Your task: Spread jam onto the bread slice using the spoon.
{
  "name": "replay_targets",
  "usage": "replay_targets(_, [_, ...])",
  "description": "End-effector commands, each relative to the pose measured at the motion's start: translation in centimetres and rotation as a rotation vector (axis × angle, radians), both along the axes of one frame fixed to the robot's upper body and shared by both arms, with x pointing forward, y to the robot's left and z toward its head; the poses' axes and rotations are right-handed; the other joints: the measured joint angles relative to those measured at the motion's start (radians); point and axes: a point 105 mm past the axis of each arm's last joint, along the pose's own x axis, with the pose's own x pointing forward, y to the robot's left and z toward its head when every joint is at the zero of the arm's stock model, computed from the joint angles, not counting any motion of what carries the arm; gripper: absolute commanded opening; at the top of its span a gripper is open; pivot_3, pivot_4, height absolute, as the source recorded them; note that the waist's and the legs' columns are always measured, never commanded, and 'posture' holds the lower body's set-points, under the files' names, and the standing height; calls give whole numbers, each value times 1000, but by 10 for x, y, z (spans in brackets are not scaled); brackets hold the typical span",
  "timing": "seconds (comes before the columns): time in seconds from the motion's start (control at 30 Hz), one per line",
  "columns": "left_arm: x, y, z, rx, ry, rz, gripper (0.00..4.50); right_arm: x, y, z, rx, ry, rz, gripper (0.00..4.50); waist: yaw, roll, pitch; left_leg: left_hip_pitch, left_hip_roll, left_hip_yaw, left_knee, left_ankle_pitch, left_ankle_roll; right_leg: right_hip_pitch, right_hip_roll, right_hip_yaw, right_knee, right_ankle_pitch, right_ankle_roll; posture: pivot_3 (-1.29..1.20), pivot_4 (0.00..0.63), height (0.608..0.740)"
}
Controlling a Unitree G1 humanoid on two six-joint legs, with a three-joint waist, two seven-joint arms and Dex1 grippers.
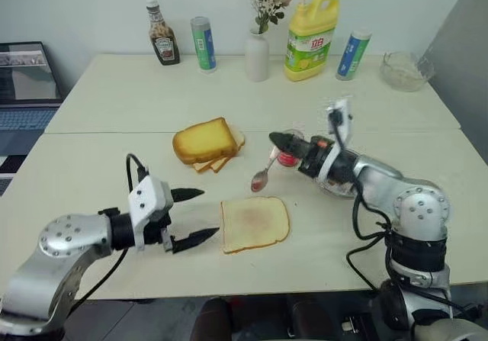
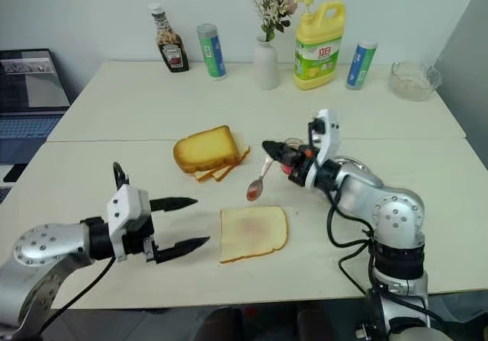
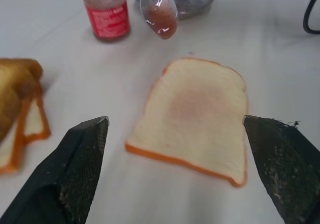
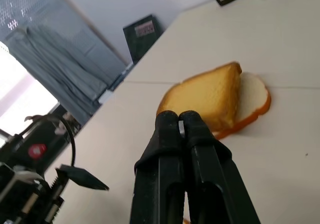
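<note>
Bread slice (image 1: 255, 224) lies flat on the table (image 1: 114, 112) near the front edge, a faint pink smear at its centre. At about nine o'clock from it hovers the left gripper (image 1: 191, 217), its two black fingers spread wide and holding nothing, aimed toward the slice. At roughly twelve o'clock above the slice hangs the spoon (image 1: 263, 175), its bowl loaded with red jam, handle pinched in the tightly closed right gripper (image 1: 276, 139), which reaches in from three o'clock. The small jam jar (image 3: 106, 11) stands just behind the spoon, partly hidden by the right gripper. A stack of golden toasted slices (image 1: 204, 143) sits at eleven o'clock from the pale slice, well apart from it.
</note>
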Motion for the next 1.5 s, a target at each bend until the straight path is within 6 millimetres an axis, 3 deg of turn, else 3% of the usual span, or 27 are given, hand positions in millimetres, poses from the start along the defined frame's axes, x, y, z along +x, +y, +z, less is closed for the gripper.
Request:
replay_targets(0.03, [-3,-3,2,30,-67,-38,4500,-10,14,3,-75,-175,52,59,1,0,0,0,0,0,0,0,0,0,0,0,0,0,0,0,150,740])
replay_targets(0.27, [3,-9,-8,25,-79,-65,4500,-18,26,-15,-163,-297,93,59,0,0,0,0,0,0,0,0,0,0,0,0,0,0,0,0,150,740])
replay_targets(0.47, [6,-15,-10,17,-80,-97,4500,-41,36,-3,-199,-482,188,59,1,0,0,-1,0,0,1,0,0,0,0,0,0,0,0,0,150,740])
replay_targets(0.67, [5,-17,-10,22,-77,-116,4500,-64,42,-8,-225,-613,294,59,1,0,0,-1,0,-1,1,0,0,0,0,-1,0,0,0,0,150,740])
replay_targets(0.97, [6,-18,-10,26,-80,-123,4500,-66,40,-12,-264,-694,310,59,2,-1,0,0,0,-1,3,0,0,0,0,-1,1,0,0,0,150,740])
replay_targets(1.1, [4,-18,-11,44,-90,-145,4500,-68,39,-23,-310,-717,342,59,4,-1,-1,0,0,-1,3,0,0,1,0,-1,1,0,0,0,150,740])
replay_targets(1.23, [4,-14,-14,64,-96,-149,4500,-58,35,-18,-264,-674,294,59,3,-1,-1,0,0,-1,3,0,0,1,0,-1,1,0,0,0,150,740])
replay_targets(1.5, [6,-7,-19,84,-110,-130,4500,-2,-2,-32,-70,-247,-4,59,4,-1,-1,0,0,-1,3,0,0,1,0,-1,2,1,0,0,150,740])
